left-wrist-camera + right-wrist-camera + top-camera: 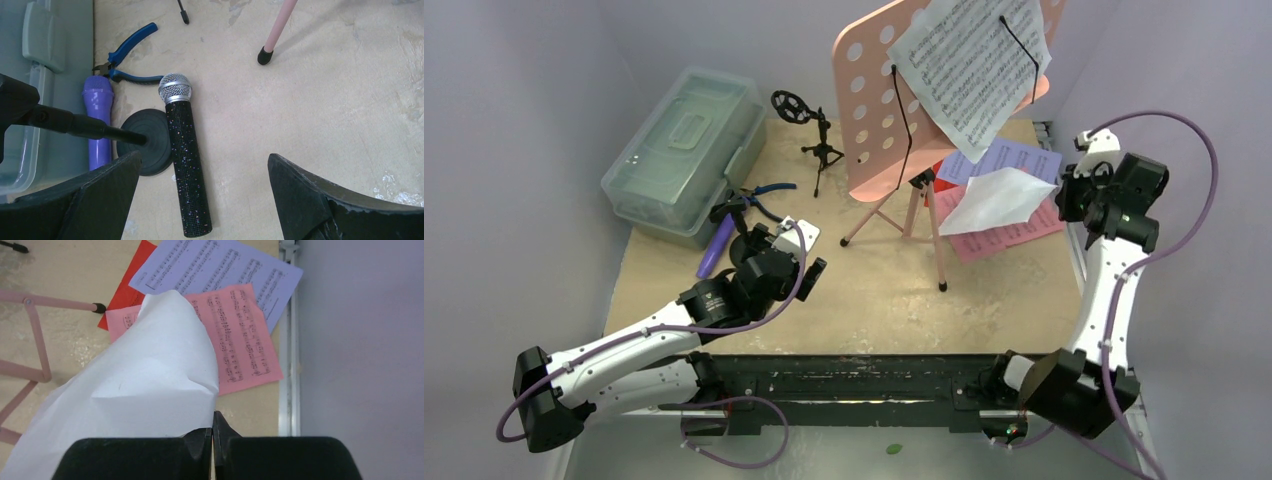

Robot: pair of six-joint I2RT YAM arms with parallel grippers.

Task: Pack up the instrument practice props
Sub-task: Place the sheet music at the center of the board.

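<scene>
Gathering the loose sheet music, by the look of the right side: pinching an edge of the white page (150, 380) in the right tool (212, 436), clamped fully closed, with the sheet raised and curled above the lilac page (215, 270), pink page (240, 345) and red page (131, 292) lying flat near the right edge of the counter (874, 300).

Hovering with the left tool (202, 165) — spread wide, holding nothing — over the black-silver microphone (186, 160), lying against a round black stand base (147, 145), with the purple microphone (98, 115) just past that and the blue-handled pliers (127, 57) just beside its head.

Next, probably: carrying the white page clear without creasing it and keeping off the pink music rack (879, 120) standing close by, then going for the three flat pages — thin, and likely hard to pinch off a flat surface. Also calling for the clear greenish case (684, 150) to be opened, if meant as the container; apparently shut, though hard to be sure.

For reading: printed staves and notes on the pages, too small for any title. No brand or label legible anywhere.
</scene>
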